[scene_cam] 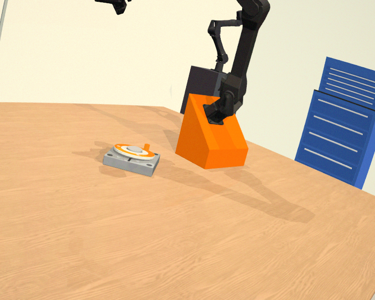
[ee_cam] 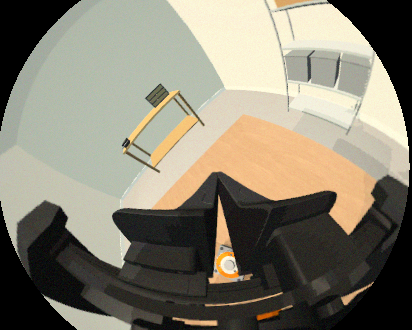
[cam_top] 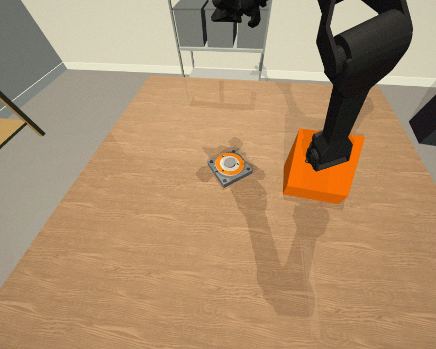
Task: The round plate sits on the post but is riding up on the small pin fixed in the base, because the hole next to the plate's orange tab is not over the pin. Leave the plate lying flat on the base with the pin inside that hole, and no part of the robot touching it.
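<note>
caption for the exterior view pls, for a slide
Round orange-and-white plate sits tilted on its grey square base, while the shut black end effector hangs high above.

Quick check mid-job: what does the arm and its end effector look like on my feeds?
The arm is matte black with blocky, rounded links and no visible markings, bolted to an orange wedge-shaped block. The end effector is black too, with two tapering fingers.
</note>
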Available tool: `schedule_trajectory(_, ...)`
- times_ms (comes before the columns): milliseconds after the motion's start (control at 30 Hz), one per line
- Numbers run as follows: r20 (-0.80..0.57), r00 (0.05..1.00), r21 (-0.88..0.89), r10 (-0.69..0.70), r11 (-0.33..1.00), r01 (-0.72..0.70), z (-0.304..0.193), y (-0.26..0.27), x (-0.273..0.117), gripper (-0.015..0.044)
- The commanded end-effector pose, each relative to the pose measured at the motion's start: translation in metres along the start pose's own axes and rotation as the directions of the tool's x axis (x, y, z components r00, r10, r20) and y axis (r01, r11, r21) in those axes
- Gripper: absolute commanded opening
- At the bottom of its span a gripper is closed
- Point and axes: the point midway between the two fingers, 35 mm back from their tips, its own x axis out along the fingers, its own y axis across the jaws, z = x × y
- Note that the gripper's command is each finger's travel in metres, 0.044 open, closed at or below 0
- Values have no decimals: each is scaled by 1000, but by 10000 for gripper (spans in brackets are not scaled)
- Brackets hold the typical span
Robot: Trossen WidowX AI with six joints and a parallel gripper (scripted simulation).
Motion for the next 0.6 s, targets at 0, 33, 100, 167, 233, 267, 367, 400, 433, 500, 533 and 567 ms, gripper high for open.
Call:
schedule_trajectory(0, -125, 990, -109, -67, 993, 54, -50, -4, 28, 0)
schedule_trajectory(33, -184, 978, -158, -96, 985, 67, -74, -7, 38, 0)
schedule_trajectory(100, -283, 948, -242, -145, 967, 76, -115, -11, 51, 0)
schedule_trajectory(167, -372, 909, -319, -191, 945, 68, -152, -16, 59, 0)
schedule_trajectory(233, -426, 877, -366, -220, 929, 55, -176, -19, 61, 0)
schedule_trajectory(267, -456, 858, -392, -236, 919, 45, -189, -21, 62, 0)
schedule_trajectory(367, -602, 731, -511, -321, 859, -44, -258, -31, 56, 0)
schedule_trajectory(400, -637, 691, -535, -343, 841, -76, -276, -34, 53, 0)
schedule_trajectory(433, -670, 646, -557, -365, 822, -114, -294, -37, 47, 0)
schedule_trajectory(500, -708, 587, -578, -392, 799, -164, -315, -41, 39, 0)
schedule_trajectory(533, -724, 559, -585, -404, 789, -188, -325, -42, 34, 0)
schedule_trajectory(567, -746, 515, -592, -421, 773, -226, -340, -44, 26, 0)
